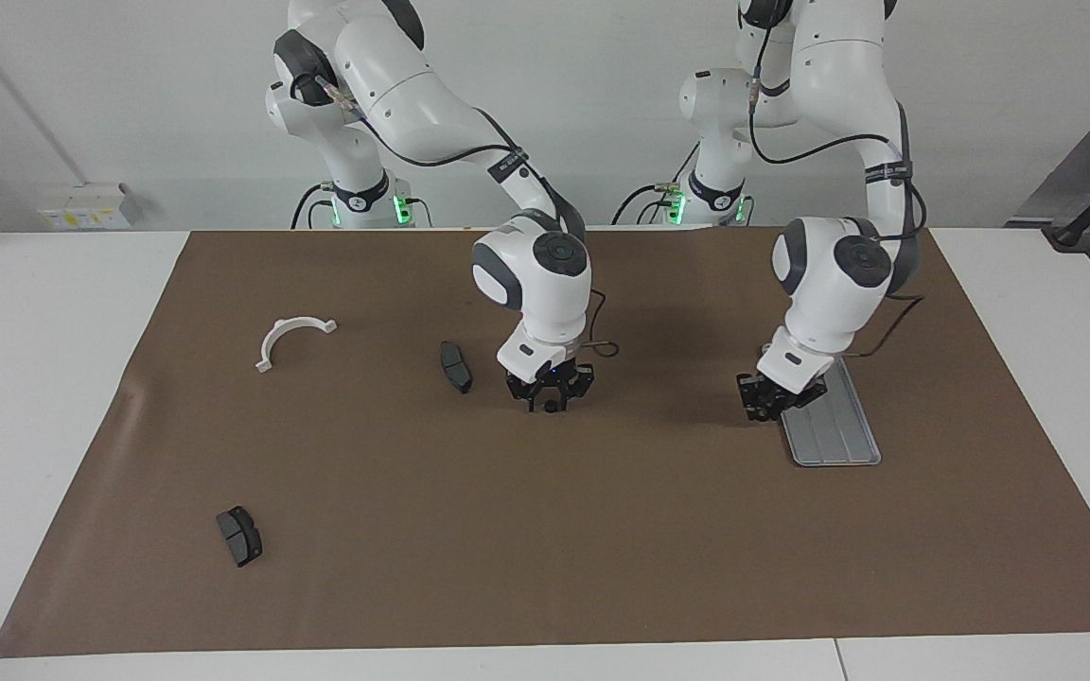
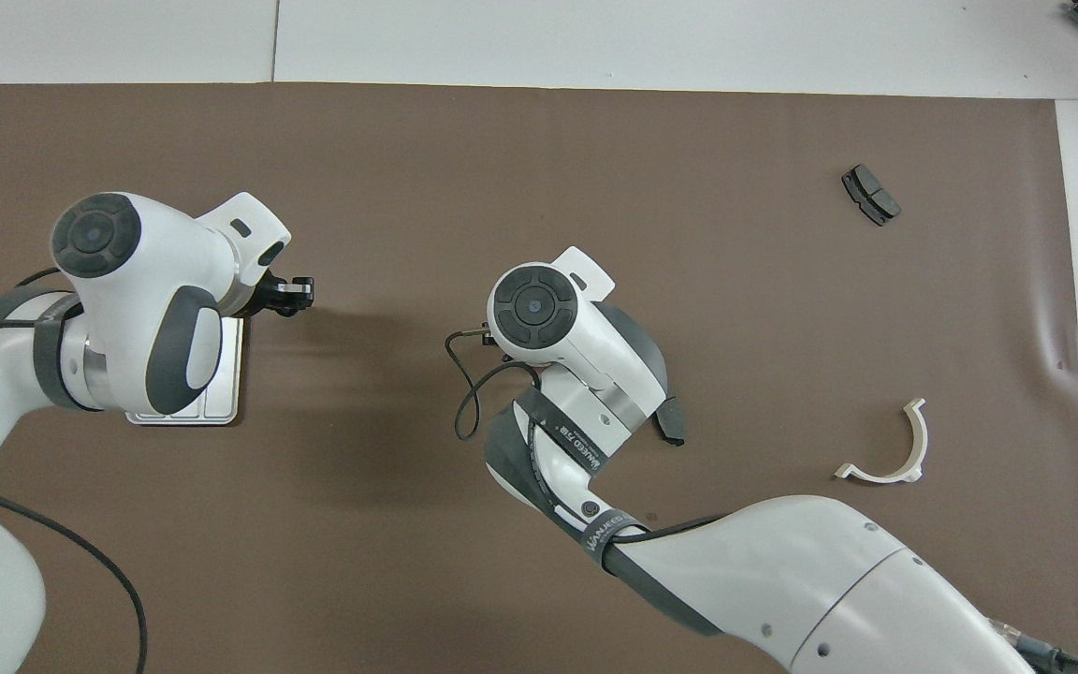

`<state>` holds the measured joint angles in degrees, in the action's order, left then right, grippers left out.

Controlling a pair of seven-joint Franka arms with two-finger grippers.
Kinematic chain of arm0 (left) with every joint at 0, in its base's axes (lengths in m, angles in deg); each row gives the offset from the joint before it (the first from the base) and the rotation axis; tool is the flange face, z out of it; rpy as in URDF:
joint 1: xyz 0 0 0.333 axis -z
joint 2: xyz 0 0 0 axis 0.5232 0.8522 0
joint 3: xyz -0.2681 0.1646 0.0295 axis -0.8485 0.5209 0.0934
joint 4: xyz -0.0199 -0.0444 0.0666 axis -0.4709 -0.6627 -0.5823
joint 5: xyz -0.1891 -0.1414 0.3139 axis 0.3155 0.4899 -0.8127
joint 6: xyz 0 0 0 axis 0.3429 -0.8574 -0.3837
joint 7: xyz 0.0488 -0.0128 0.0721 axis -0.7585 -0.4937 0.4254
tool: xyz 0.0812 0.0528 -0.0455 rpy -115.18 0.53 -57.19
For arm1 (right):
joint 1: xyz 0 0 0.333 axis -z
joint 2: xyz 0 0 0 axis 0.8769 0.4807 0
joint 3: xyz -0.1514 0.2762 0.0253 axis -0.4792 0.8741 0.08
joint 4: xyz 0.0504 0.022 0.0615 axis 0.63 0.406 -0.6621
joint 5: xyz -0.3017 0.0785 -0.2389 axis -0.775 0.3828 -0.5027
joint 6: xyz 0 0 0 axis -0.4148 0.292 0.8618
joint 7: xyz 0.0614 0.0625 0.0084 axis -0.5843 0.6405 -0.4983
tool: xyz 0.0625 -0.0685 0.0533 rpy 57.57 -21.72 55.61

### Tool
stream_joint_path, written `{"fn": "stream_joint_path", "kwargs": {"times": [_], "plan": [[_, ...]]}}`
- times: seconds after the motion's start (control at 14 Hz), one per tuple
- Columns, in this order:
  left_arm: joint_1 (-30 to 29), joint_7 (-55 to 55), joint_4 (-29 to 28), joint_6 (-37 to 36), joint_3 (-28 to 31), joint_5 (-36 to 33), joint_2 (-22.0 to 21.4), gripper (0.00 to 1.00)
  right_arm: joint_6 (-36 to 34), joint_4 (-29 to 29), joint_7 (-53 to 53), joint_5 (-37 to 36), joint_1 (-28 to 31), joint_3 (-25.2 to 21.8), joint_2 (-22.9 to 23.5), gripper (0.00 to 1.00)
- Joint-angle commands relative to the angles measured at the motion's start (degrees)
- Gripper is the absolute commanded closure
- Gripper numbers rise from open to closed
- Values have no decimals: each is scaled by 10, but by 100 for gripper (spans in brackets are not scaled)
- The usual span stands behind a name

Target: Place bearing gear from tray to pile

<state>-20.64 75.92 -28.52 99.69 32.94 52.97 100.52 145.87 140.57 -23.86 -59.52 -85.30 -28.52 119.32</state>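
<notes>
The silver ridged tray [image 1: 838, 435] lies toward the left arm's end; nothing shows on its bare part. In the overhead view the left arm covers most of the tray [image 2: 230, 374]. My left gripper [image 1: 772, 402] hangs low at the tray's edge and also shows from above [image 2: 294, 293]. My right gripper [image 1: 551, 397] is low over the middle of the mat, beside a dark brake pad [image 1: 455, 367]. A small dark round piece [image 1: 553, 407], perhaps the bearing gear, shows at its tips. From above, its own wrist hides it.
A white half-ring bracket [image 1: 280, 329] [image 2: 920, 449] lies toward the right arm's end. A second brake pad [image 1: 239, 535] [image 2: 870, 194] lies farther from the robots. The first pad [image 2: 670, 426] peeks out from under the right arm. A brown mat [image 1: 545, 549] covers the table.
</notes>
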Motion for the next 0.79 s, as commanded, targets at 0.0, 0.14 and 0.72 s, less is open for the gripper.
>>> {"fn": "stream_joint_path", "kwargs": {"times": [0.0, 0.14, 0.72], "plan": [[50, 89, 10, -15, 9, 3, 4, 96, 0, 3, -2, -4, -1, 5, 5, 52], [67, 122, 10, -16, 9, 3, 3, 96, 0, 3, -1, -4, -1, 5, 5, 58], [99, 194, 21, -16, 6, 4, 4, 96, -6, -10, -2, -2, 7, 4, 4, 100]]}}
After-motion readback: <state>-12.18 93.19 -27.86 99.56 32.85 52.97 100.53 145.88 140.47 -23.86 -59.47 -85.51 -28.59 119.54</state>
